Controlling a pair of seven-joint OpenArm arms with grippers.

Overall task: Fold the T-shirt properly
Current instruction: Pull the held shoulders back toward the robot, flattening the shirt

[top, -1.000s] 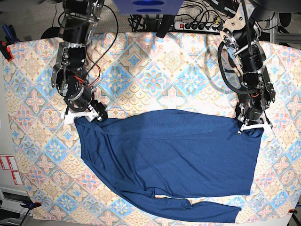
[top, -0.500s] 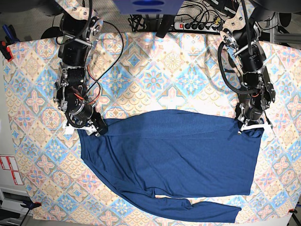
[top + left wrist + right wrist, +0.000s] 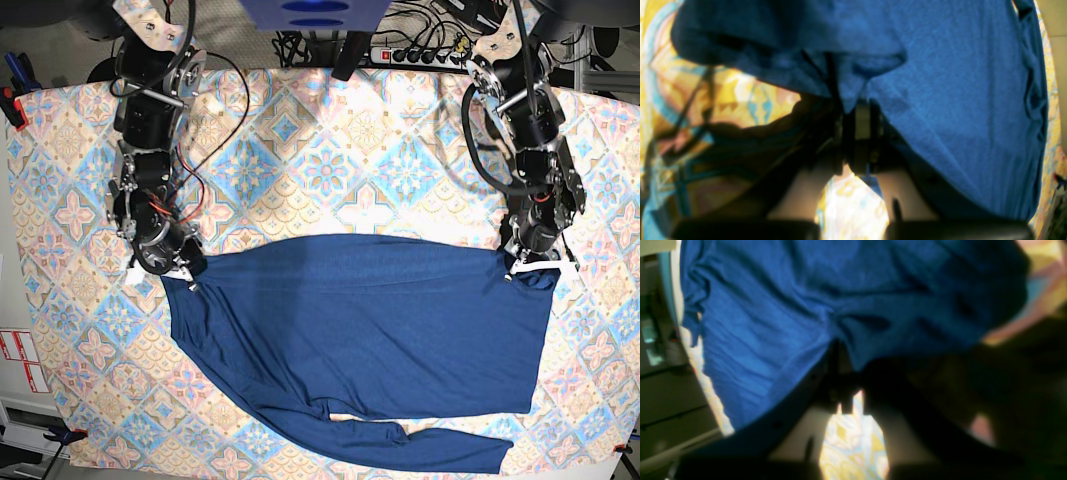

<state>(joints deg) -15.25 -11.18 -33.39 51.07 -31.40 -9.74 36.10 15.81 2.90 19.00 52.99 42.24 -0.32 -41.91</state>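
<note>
The dark navy T-shirt (image 3: 370, 340) lies spread across the near half of the table, one long sleeve (image 3: 430, 445) trailing along its front edge. In the base view my right gripper (image 3: 176, 272) sits at the shirt's upper left corner, and my left gripper (image 3: 535, 268) at its upper right corner. The right wrist view shows the right gripper (image 3: 841, 355) with jaws together, blue cloth (image 3: 773, 306) bunched between the tips. In the left wrist view, the left gripper (image 3: 857, 111) is shut on a gathered fold of the fabric (image 3: 957, 83).
A pastel patterned tablecloth (image 3: 330, 150) covers the table. A power strip (image 3: 420, 55) and cables lie beyond the front left corner. The sleeve runs close to the table's front edge; the left edge borders a white cabinet side (image 3: 20, 360).
My right gripper slid left and towards the front along the shirt's upper left corner and closed on it. The left arm and its corner stayed put.
</note>
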